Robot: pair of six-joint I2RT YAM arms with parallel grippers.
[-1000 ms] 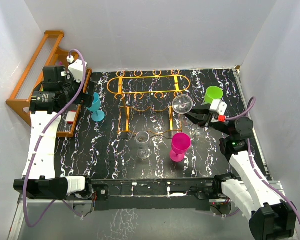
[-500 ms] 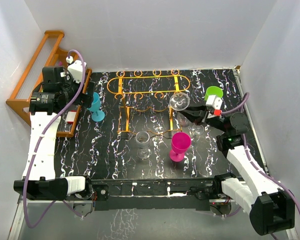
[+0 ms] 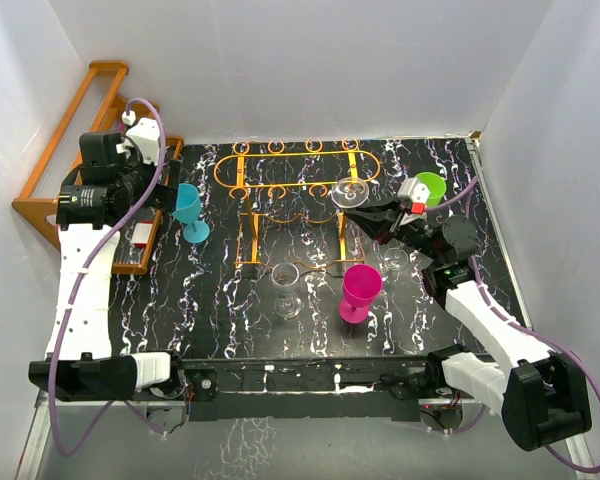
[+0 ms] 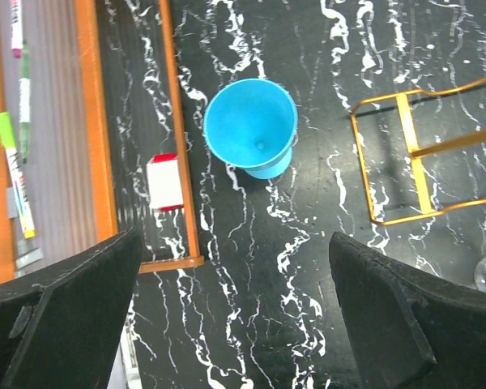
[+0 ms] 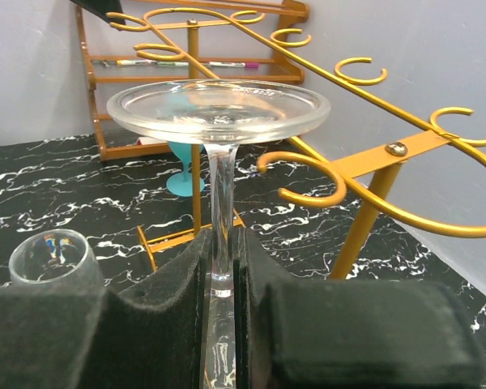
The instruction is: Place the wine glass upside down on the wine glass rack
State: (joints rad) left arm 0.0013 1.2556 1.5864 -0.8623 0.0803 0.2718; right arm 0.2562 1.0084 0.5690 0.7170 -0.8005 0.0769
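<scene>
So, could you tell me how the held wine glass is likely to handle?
Probably fragile: the wine glass looks like thin clear glass. Its smooth, narrow stem, pinched by the right pincer, could slip or swivel. Knocking the wire rack might chip its wide foot.

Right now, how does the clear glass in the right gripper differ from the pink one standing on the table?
The clear wine glass is see-through; the pink glass is opaque magenta. The clear wine glass is off the table, foot uppermost, its stem pinched in the right gripper beside the wine glass rack; the pink glass stands upright on its foot, untouched. Both are stemmed.
</scene>
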